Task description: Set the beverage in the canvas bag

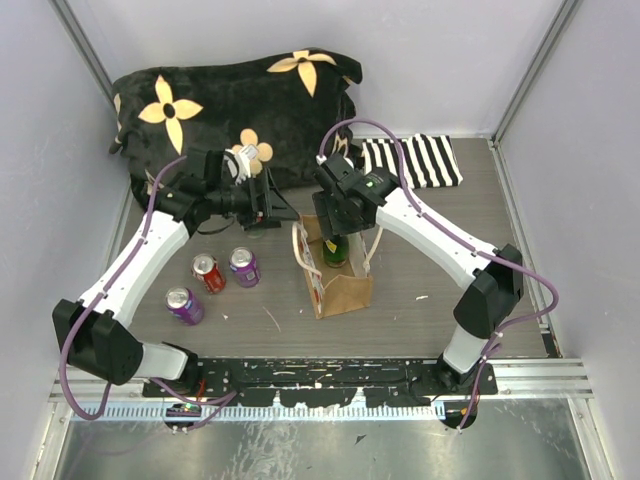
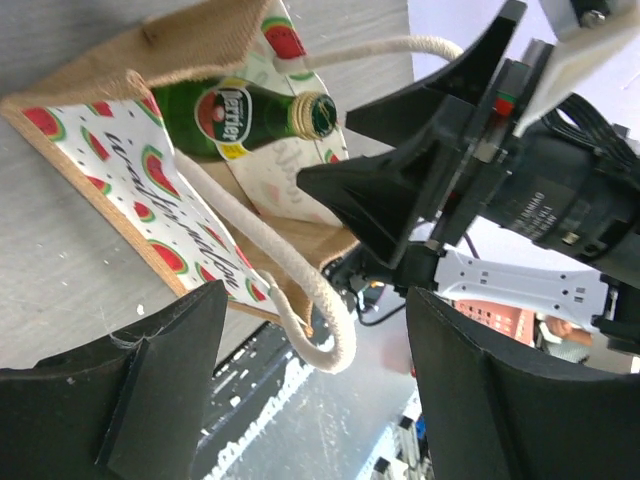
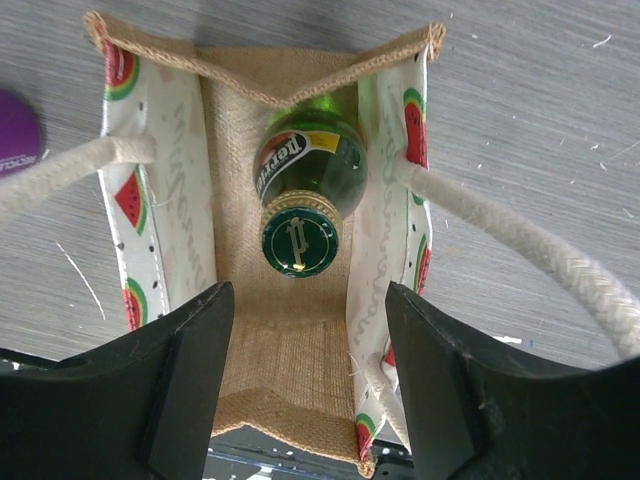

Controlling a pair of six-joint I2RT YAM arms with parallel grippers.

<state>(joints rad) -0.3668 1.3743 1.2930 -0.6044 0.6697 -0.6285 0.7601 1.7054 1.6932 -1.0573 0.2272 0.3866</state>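
Note:
The beverage, a green Perrier bottle (image 3: pixel 300 190) with a gold-and-green cap, stands upright inside the canvas bag (image 3: pixel 280 340), a tan tote with watermelon-print sides. In the top view the bag (image 1: pixel 345 290) sits mid-table with the bottle (image 1: pixel 335 250) in its far end. My right gripper (image 3: pixel 305 390) hangs open straight above the bag's mouth (image 1: pixel 337 225), its fingers apart from the cap and holding nothing. Left of the bag, my left gripper (image 2: pixel 315 390) is turned toward it (image 1: pixel 275 205) and open. One cream rope handle (image 2: pixel 300 300) loops just ahead of its fingers, untouched.
Three drink cans stand left of the bag: a red one (image 1: pixel 208 272), a purple one (image 1: pixel 244 266) and another purple one (image 1: pixel 184 305). A black plush with yellow flowers (image 1: pixel 240 100) lies at the back, a striped cloth (image 1: pixel 415 160) at the back right.

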